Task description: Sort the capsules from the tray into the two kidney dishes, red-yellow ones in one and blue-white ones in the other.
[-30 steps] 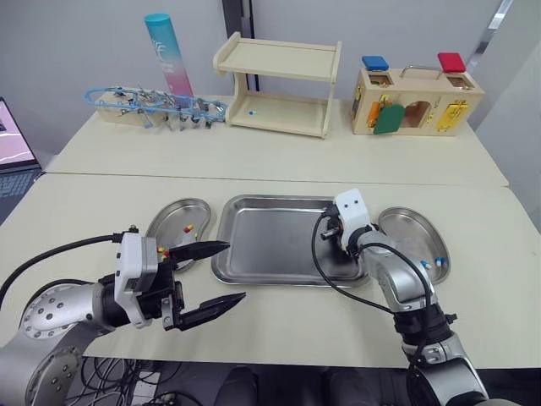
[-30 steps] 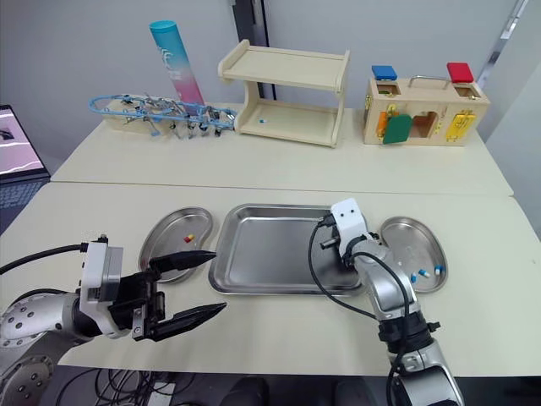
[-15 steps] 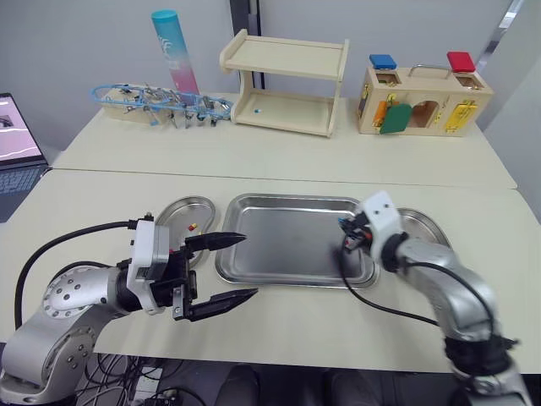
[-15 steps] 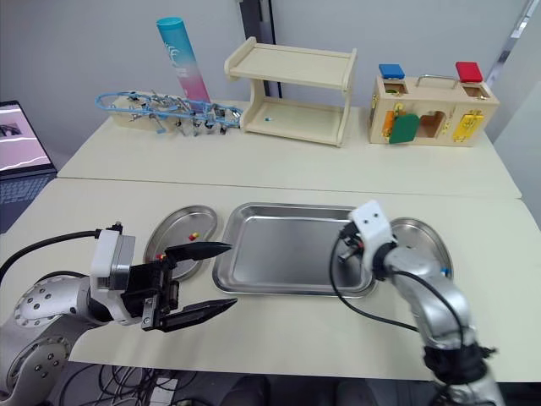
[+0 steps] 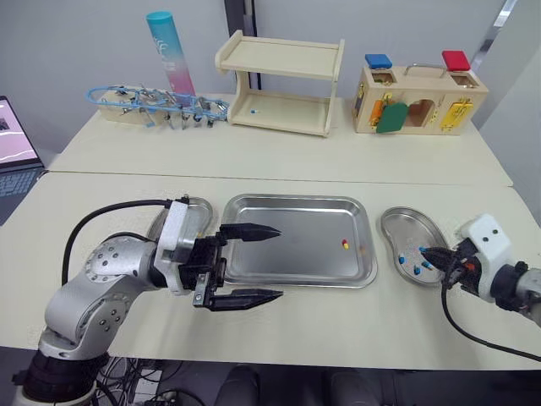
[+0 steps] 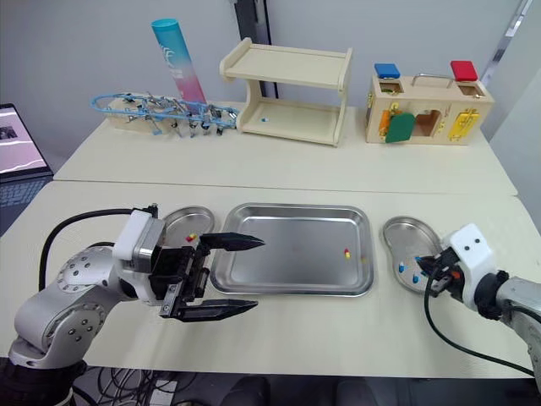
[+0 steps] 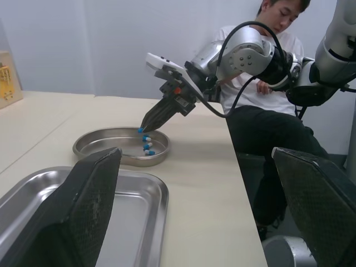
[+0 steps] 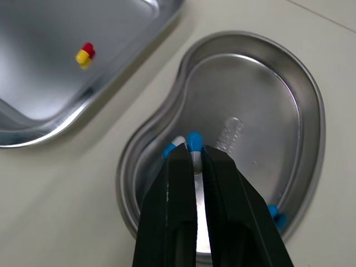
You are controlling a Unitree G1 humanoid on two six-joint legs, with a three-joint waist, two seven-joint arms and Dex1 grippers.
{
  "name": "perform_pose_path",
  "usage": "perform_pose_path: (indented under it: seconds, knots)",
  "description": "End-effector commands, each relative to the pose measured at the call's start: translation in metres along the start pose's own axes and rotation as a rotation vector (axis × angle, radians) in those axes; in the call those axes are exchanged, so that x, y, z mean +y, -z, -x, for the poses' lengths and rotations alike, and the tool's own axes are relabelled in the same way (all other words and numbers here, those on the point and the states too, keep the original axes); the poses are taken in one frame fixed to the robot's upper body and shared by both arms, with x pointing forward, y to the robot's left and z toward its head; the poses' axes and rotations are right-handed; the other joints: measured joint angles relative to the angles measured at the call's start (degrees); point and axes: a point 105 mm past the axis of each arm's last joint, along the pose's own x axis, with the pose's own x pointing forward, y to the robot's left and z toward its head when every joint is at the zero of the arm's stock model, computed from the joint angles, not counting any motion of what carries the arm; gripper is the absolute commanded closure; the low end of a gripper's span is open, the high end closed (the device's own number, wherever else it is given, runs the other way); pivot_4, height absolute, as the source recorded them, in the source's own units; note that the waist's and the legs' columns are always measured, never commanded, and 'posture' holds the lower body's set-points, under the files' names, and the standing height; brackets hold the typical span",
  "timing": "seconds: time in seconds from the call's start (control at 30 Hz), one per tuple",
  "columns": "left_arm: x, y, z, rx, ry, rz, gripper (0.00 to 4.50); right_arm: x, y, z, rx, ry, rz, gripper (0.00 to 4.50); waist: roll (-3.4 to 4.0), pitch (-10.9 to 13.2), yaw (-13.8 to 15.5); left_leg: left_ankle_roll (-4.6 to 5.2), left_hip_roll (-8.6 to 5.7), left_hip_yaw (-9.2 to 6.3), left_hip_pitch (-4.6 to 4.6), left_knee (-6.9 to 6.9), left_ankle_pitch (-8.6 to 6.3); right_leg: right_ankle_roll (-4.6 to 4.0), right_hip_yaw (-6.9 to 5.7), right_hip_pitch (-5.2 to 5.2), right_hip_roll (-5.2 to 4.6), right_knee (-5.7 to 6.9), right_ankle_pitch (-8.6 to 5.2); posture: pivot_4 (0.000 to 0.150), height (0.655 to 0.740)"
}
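Blue-white capsule (image 8: 193, 141) is pinched in the right gripper (image 8: 193, 153), which has swung off the tray (image 5: 287, 203) and now hangs over the right kidney dish (image 5: 397, 222). One red-yellow capsule (image 5: 344, 245) sits in the tray. Left gripper (image 5: 280, 263) gapes wide over the tray's left edge, by the left kidney dish (image 5: 196, 207).

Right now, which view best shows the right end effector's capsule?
Right wrist view: blue-white capsule close up at the right end effector tips. Left wrist view gives a blue speck; eye views, too small.
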Motion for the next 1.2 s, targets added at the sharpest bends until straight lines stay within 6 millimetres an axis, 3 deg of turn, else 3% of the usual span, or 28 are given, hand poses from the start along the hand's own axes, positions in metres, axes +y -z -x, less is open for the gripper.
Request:
perform_pose_path:
  seconds: [0.03, 0.37, 0.5, 0.8, 1.2]
  knots:
    - [-0.001, 0.0, -0.002, 0.028, 0.016, -0.011, 0.0, -0.011, -0.003, -0.002, 0.004, 0.055, 0.036, 4.46, 0.0, 0.0, 0.1, 0.0, 0.0, 0.0, -0.02, 0.01, 0.0, 0.0, -0.01, 0.0, 0.0, -0.01, 0.0, 0.15, 0.74]
    - [0.02, 0.0, -0.009, 0.075, -0.069, -0.042, 0.0, -0.019, -0.003, -0.012, 0.019, 0.075, 0.026, 4.46, 0.0, 0.0, 0.3, -0.01, 0.0, -0.02, -0.06, 0.02, 0.01, 0.01, -0.04, 0.0, 0.0, -0.03, 0.0, 0.15, 0.74]
    - [0.02, 0.001, -0.011, 0.079, -0.069, -0.047, 0.0, -0.02, -0.004, -0.012, 0.021, 0.077, 0.024, 3.42, 0.0, 0.0, 0.3, -0.02, 0.0, -0.03, -0.08, 0.03, 0.01, 0.01, -0.05, -0.01, 0.0, -0.03, 0.0, 0.15, 0.74]
    - [0.019, 0.001, -0.009, 0.083, -0.091, -0.044, 0.0, -0.025, -0.014, 0.001, -0.038, 0.072, 0.04, 0.66, 0.0, 0.0, 0.3, -0.02, 0.0, -0.03, -0.08, 0.03, 0.01, 0.01, -0.05, -0.01, 0.0, -0.03, 0.0, 0.15, 0.74]
    - [0.018, 0.004, -0.009, 0.079, -0.106, -0.037, 0.0, -0.032, -0.026, 0.023, -0.206, 0.08, 0.24, 0.66, 0.0, 0.0, 0.3, -0.02, 0.0, -0.01, -0.07, 0.06, 0.01, 0.01, -0.05, 0.02, 0.0, -0.02, 0.0, 0.15, 0.74]
